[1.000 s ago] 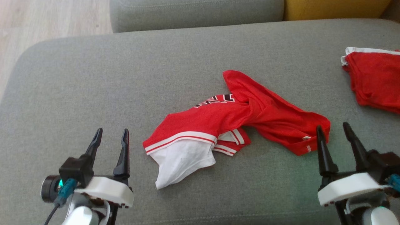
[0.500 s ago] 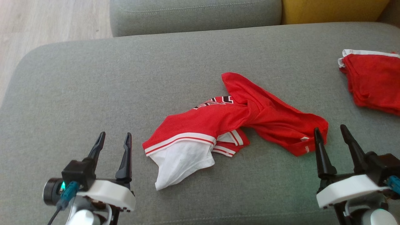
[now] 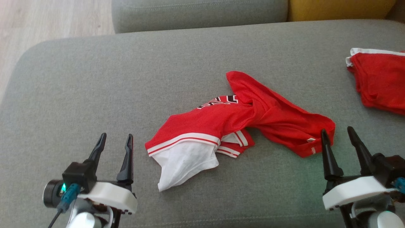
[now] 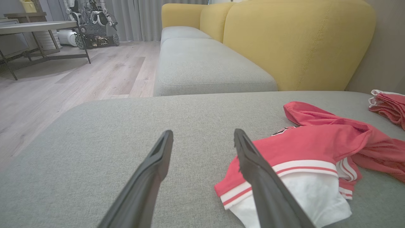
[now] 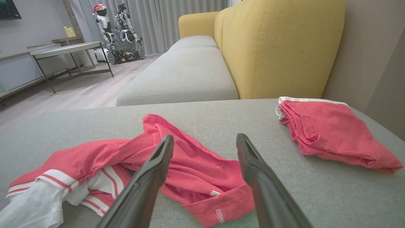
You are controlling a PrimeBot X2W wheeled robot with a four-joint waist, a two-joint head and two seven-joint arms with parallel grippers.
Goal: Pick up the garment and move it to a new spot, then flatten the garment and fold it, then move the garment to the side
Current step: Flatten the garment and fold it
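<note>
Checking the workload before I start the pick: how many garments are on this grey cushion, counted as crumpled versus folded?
crumpled red-and-white garment: 1
folded red garment: 1
Total on the grey cushion: 2

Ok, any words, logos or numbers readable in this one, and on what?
Black-and-white lettering on the crumpled red shirt: creased and partly hidden by a fold, not readable.
Small label on the shirt's hem: print too small to read.
No other text visible.
</note>
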